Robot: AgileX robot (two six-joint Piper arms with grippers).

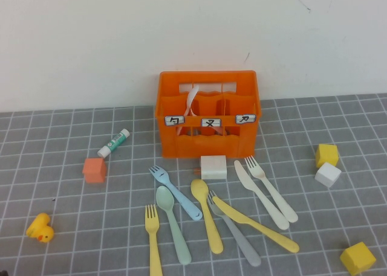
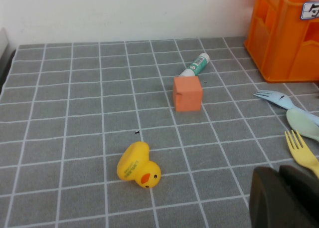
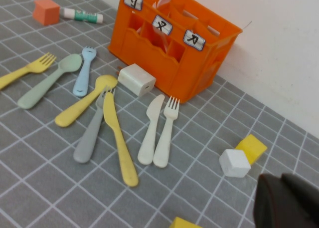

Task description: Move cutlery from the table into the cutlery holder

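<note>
Cutlery [image 1: 211, 212] lies on table [image 1: 72, 227] before holder [image 1: 208, 113]; left gripper [image 2: 284, 198] and right gripper [image 3: 289, 203] wait nearby, fingers shut; grasp 1 handle mid-length.

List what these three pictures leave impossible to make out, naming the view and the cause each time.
- Left gripper: left wrist view, only a dark corner at the picture edge; the high view misses it.
- Right gripper: right wrist view, likewise cut off.
- Cutlery holder contents: high view, walls and dividers hide the compartments.
- Yellow fork: high view, handle end cut by the bottom edge.
</note>
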